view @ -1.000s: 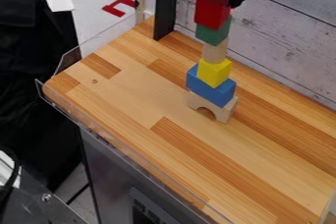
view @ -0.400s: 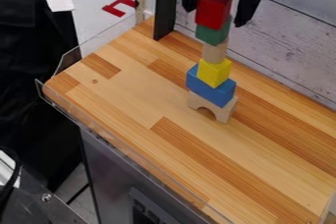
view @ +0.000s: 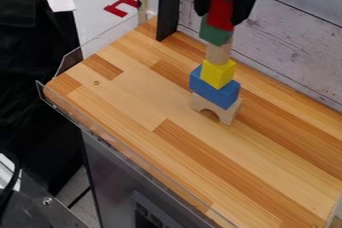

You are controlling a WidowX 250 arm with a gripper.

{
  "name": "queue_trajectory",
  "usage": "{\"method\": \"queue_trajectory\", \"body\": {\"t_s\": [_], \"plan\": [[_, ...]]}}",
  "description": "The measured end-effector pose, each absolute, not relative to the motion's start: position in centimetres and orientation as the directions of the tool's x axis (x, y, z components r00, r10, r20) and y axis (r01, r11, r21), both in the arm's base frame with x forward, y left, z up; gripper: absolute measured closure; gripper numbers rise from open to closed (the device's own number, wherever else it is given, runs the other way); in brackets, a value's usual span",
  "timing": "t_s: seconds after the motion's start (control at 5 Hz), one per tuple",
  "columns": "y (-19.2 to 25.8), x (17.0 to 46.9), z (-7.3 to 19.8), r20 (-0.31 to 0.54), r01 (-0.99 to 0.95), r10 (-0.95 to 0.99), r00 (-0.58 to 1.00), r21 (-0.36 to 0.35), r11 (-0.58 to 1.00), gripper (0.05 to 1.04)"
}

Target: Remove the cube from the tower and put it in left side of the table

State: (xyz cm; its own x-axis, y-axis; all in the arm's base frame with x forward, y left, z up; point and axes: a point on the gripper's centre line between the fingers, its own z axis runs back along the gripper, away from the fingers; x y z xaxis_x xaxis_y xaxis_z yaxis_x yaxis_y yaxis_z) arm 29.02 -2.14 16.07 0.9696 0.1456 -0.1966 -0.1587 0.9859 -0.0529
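Observation:
At the top of the camera view my gripper (view: 220, 17) is shut on the red cube (view: 220, 12), one finger on each side. The cube rests on a green block (view: 215, 32), its lower edge a little to the right of the green block's left edge. Below come a natural wood piece (view: 218, 52), a yellow cube (view: 218, 74), a blue block (view: 214, 88) and a wooden arch (view: 226, 114) standing on the table (view: 133, 102).
A black post (view: 169, 7) rises at the table's back corner, left of the tower. Grey plank wall (view: 294, 37) runs behind. A clear rim (view: 80, 122) lines the table's left and front edges.
My gripper has come down over the tower's top and its fingers have closed in on the red cube. The cube has shifted slightly right and turned; the lower blocks look unmoved.

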Motion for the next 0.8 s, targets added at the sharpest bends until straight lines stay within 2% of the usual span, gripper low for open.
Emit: {"method": "queue_trajectory", "body": {"t_s": [0.4,0.6,0.8], "plan": [[-1.1,29.3,17.1,-0.18,-0.198,0.181,0.967,-0.079,0.977,0.534],[0.2,29.6,19.2,-0.122,-0.234,0.221,0.968,-0.104,0.967,0.534],[2.4,29.6,19.4,-0.11,-0.282,0.27,0.956,-0.107,0.953,0.534]]}}
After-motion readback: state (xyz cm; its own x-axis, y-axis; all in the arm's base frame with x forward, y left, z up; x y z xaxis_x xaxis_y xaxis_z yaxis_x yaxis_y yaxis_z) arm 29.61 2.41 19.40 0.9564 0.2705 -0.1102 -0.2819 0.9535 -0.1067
